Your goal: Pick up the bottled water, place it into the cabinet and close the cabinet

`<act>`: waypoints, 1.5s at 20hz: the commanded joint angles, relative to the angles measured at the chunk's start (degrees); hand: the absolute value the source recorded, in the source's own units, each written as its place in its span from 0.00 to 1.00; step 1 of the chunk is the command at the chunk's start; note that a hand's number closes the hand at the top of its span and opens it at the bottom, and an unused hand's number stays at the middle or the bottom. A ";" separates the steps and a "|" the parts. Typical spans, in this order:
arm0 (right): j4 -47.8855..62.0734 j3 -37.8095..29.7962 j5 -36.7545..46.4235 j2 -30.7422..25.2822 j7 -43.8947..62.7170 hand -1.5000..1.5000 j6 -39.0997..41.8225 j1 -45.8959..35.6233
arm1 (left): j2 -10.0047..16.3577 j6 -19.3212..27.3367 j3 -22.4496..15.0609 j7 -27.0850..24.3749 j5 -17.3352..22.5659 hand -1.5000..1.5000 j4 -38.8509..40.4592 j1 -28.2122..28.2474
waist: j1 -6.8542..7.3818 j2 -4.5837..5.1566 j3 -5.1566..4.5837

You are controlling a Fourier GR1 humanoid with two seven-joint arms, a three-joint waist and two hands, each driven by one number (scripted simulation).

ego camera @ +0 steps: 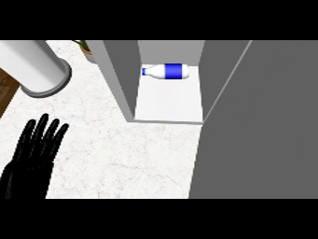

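I see my left hand low over the counter, fingers straight and slightly apart, holding nothing. Ahead of it and off to its right, the bottled water lies on its side deep inside the cabinet. The grey door stands farther right, swung open.

No text is readable; the blue band on the bottled water shows no legible lettering.

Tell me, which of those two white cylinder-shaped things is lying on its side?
The small white bottle with the blue band, inside the grey cabinet; the large white cylinder stands upright on the counter.
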 commanded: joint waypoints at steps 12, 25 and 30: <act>-4.11 16.78 0.77 4.91 9.84 1.00 -3.30 -8.06 | 8.38 -10.33 7.89 -0.84 5.90 0.00 -3.30 7.82 | 5.08 1.45 -0.23; -1.11 12.14 -1.34 3.87 15.35 1.00 -2.52 -17.29 | 12.37 -16.66 10.79 0.19 8.50 0.00 -3.16 7.70 | 9.41 3.07 -0.57; -0.56 9.74 0.23 0.57 16.71 0.00 0.67 -22.51 | 12.91 -17.81 10.14 0.90 8.35 0.00 -3.39 6.97 | 11.37 3.18 -0.90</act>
